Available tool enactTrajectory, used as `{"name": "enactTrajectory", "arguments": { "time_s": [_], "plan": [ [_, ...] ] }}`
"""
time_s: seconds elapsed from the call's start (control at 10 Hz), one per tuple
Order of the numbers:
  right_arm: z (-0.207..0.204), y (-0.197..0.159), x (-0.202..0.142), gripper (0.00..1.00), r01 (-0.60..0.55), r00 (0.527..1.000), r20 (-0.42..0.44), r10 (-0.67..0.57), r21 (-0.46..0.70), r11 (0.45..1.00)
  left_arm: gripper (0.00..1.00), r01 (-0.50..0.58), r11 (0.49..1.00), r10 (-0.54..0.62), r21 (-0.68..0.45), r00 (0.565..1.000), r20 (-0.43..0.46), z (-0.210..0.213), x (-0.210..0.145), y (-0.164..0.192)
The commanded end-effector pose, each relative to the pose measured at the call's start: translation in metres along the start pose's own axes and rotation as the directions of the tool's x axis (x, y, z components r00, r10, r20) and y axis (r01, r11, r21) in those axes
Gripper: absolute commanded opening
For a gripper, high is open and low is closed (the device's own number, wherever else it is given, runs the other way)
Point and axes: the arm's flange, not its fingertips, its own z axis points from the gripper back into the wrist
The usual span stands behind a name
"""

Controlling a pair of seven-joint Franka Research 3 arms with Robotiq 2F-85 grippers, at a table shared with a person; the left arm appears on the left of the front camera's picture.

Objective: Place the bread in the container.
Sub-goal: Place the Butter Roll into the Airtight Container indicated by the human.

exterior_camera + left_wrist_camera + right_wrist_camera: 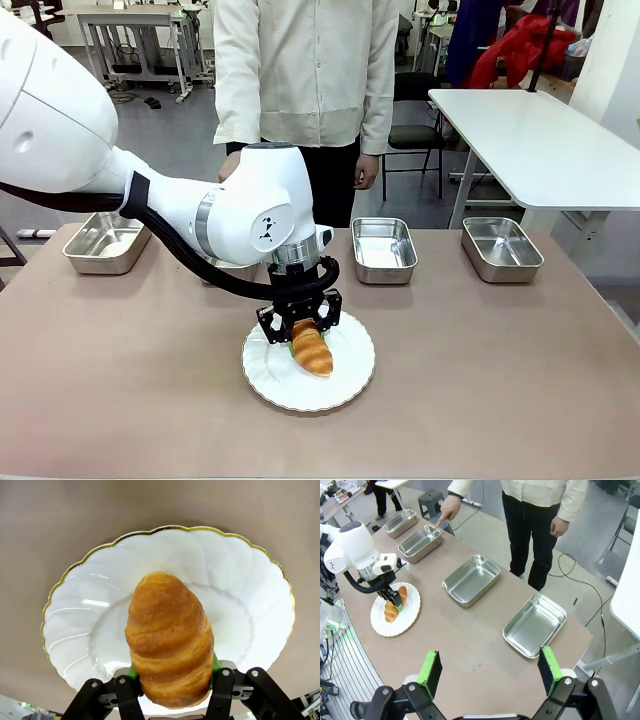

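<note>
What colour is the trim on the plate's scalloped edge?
Gold: a thin line around the white plate's rim, clearest in the left wrist view.

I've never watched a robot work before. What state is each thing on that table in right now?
Left claw: shut on the croissant.
Right claw: open, holding nothing.
Croissant: gripped at one end, over the white plate.
White plate: flat on the table.
Steel trays: four, all empty.
Person's hand: pointing at the second tray.
</note>
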Motion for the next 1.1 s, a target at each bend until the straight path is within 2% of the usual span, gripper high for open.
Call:
{"name": "enactTrajectory", "arguments": {
  "time_s": [0.0,0.2,0.4,0.6,1.0],
  "plan": [
    [0.000,-0.002,0.001,1.00,-0.018,0.999,0.027,0.018,0.014,1.000,0.48,0.001,1.000,-0.001,0.001,1.000,-0.004,-0.002,-0.001,0.001],
    [0.000,-0.002,0.001,1.00,-0.018,0.999,0.027,0.018,0.014,1.000,0.51,0.000,1.000,0.000,0.000,1.000,0.000,0.000,0.000,0.000],
    [0.000,-0.002,0.001,1.00,-0.018,0.999,0.027,0.018,0.014,1.000,0.48,0.047,0.999,-0.047,-0.001,0.997,0.067,0.046,-0.001,0.002],
    [0.000,-0.002,0.001,1.00,-0.018,0.999,0.027,0.018,0.014,1.000,0.48,0.112,0.994,-0.112,0.000,0.992,0.056,0.100,0.004,0.007],
    [0.000,-0.002,0.001,1.00,-0.018,0.999,0.027,0.018,0.014,1.000,0.48,0.278,0.960,-0.279,-0.028,0.960,-0.039,0.195,0.082,0.050]
  ]
}}
